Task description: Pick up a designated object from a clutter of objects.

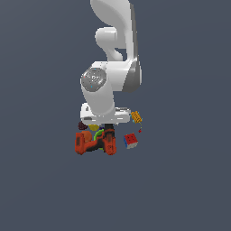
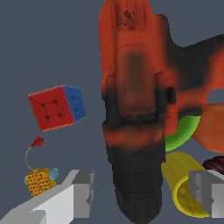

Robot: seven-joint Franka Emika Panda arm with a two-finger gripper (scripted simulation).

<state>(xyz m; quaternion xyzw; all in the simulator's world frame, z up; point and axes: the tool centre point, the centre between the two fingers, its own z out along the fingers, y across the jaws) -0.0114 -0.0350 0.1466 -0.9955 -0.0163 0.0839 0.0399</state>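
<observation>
The white robot arm (image 1: 110, 67) is the biggest thing, and it reaches down over a small pile of toys on the grey floor (image 1: 40, 189).

The drill (image 2: 135, 109) is the biggest toy. It is red-orange and black, and it lies on its side on the floor, right under the gripper (image 2: 142, 192). In the wrist view its dark nose sits between the two grey fingers (image 2: 83, 192). The fingers are spread wide, one on each side of the nose, and they do not touch it. The gripper holds nothing.

There is one drill. There is one puzzle cube (image 2: 57, 107) with red and blue sides, well apart from the drill. There is one yellow cup (image 2: 186, 188) lying on its side just beside the drill's nose. There is one curved green toy (image 2: 183, 131), peeking out from behind the drill. There is one orange ball (image 2: 212, 127) next to the curved green toy. There is one dark ball (image 2: 215, 164), mostly hidden. There is one little yellow and blue toy (image 2: 40, 180) with a thin stem and a red tip.
</observation>
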